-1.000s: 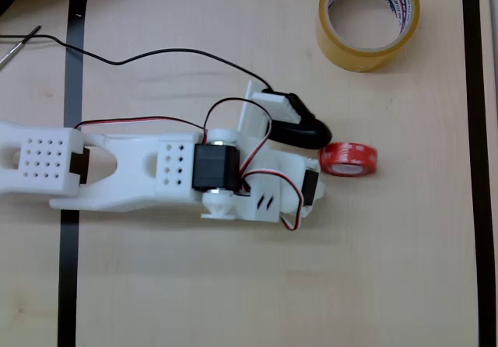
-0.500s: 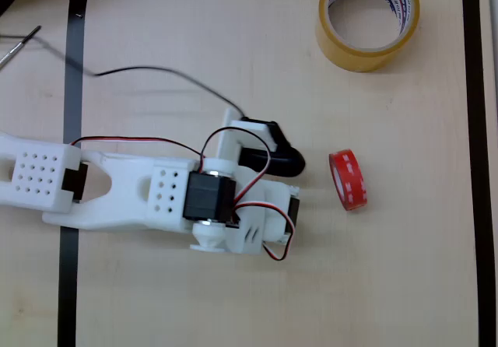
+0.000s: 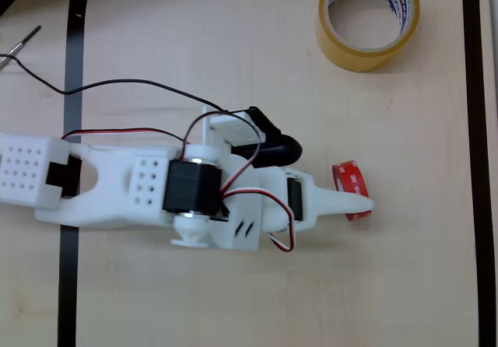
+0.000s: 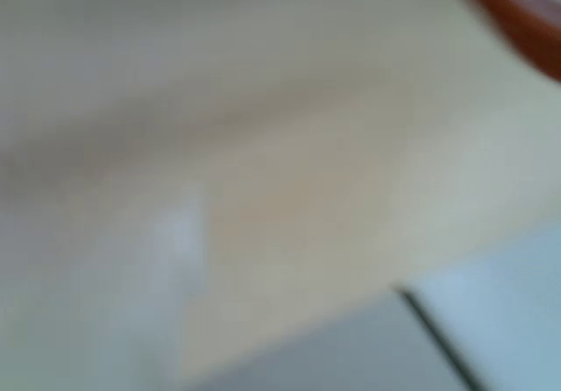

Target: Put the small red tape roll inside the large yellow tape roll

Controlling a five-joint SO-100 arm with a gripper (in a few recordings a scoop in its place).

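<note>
I've swung back to the red roll (image 3: 352,182), claw (image 3: 354,204) spread beside it; next, close and grip.

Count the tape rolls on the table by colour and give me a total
Red tape roll: 1
Yellow tape roll: 1
Total: 2

A pale, light-wood worktop (image 3: 233,43) lies under even, soft light with faint shadows. Black tape lines (image 3: 473,168) frame a rectangular area on it. The wrist view is blurred, showing the same beige surface.
</note>
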